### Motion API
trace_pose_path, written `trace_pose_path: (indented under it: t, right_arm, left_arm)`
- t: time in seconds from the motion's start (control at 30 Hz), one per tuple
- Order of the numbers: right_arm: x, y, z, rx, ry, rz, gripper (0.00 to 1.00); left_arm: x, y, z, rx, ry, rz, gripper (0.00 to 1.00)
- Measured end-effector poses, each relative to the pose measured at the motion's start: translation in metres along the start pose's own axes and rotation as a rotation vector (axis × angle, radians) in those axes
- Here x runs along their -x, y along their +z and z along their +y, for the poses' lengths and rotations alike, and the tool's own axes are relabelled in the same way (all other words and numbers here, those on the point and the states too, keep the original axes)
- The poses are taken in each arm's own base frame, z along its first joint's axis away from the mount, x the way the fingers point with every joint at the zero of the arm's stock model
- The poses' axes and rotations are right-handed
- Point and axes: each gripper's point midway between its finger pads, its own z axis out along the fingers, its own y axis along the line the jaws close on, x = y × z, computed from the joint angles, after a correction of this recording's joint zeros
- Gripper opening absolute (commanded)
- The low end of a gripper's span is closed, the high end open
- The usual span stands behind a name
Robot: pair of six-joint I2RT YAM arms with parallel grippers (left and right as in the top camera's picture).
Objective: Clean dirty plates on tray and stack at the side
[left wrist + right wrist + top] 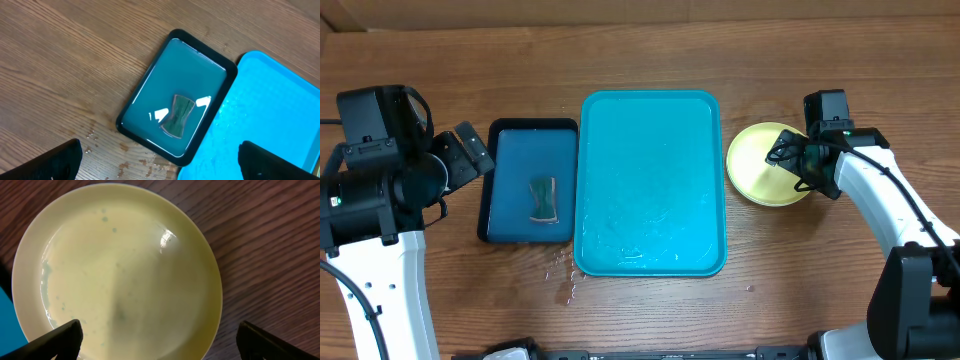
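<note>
a yellow-green plate (752,165) is seen at center right beneath the wide-spread right gripper (790,160), the left gripper (470,152) likewise spread wide, empty.

The right hand (792,160) covers the edge of the plate (758,165) under it, so no clue how many are stacked. Ahead of the left hand (165,162), the turquoise tray (270,115) runs off frame, and the greenish thing (178,116) in the dark tray (137,95) is too murky to name.

Glossy plastic tray (650,130) (wet); wood-grain table (800,300).
</note>
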Motion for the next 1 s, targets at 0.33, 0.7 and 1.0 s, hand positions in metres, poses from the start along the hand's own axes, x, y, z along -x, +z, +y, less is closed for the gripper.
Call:
trace_pose_path:
  t: [0.33,0.7,1.0]
  right_arm:
    - [0.044,-0.058,0.035,0.191,0.009,-0.262,1.00]
    - [0.059,-0.320,0.030,0.675,0.059,-0.897,1.00]
    - [-0.026,-0.386,-0.040,0.817,0.056,-1.080,1.00]
  left_arm:
    - [0.000,0.000,0.000,0.000,0.000,0.000,1.00]
    - [0.000,0.000,0.000,0.000,0.000,0.000,1.00]
    - [0.000,0.000,0.000,0.000,0.000,0.000,1.00]
